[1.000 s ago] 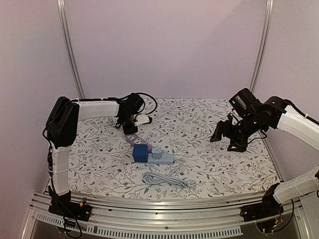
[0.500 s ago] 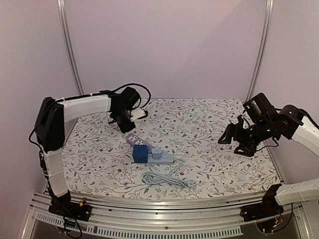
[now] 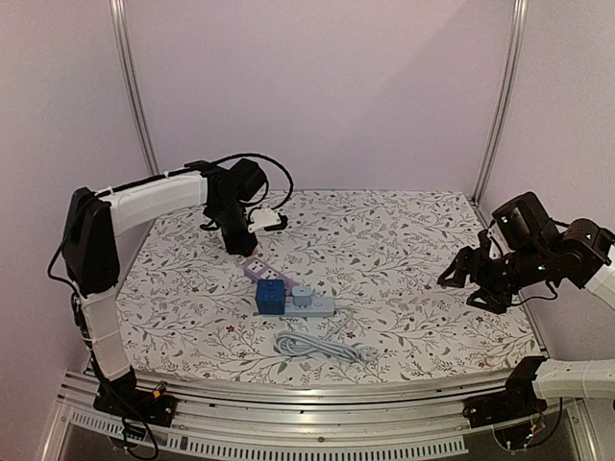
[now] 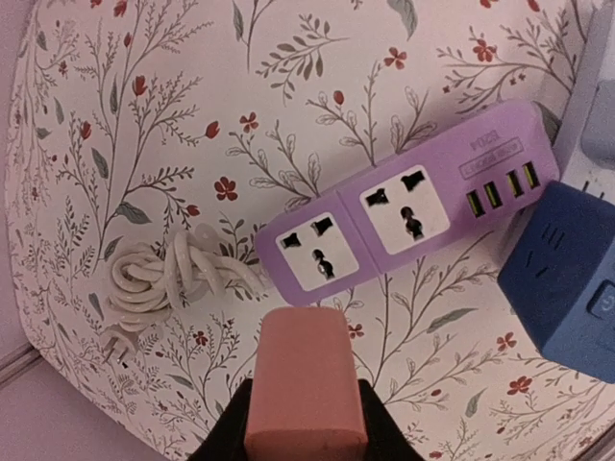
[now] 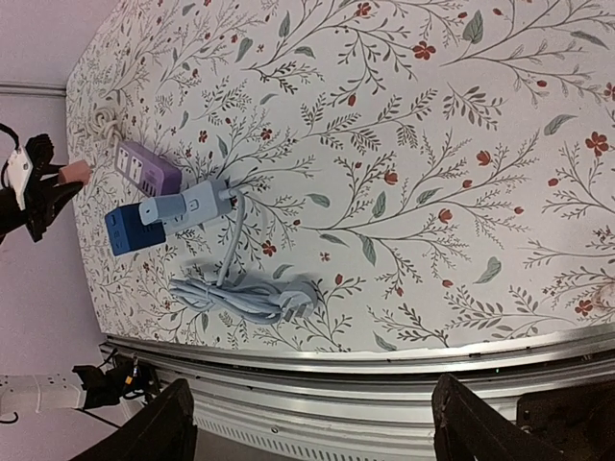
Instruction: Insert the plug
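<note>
My left gripper (image 4: 306,427) is shut on a salmon-pink plug block (image 4: 306,379). It holds the block above the mat, just off the far end of the purple power strip (image 4: 413,206), whose two sockets face up. In the top view the left gripper (image 3: 236,240) hovers just behind and left of the purple strip (image 3: 267,272). My right gripper (image 3: 485,283) is open and empty, raised at the right side, far from the strip. The right wrist view shows the purple strip (image 5: 146,165) and the pink plug (image 5: 75,174) at far left.
A blue cube adapter (image 3: 271,296) and a grey power strip (image 3: 312,303) lie against the purple strip's near end. A coiled grey cable with plug (image 3: 322,348) lies in front. A bundled white cord (image 4: 159,279) lies beside the purple strip. The metal table rail (image 5: 384,370) runs along the near edge.
My left gripper has shifted slightly left and back with the plug still in it. My right arm has moved right and toward the near edge, away from the middle.
</note>
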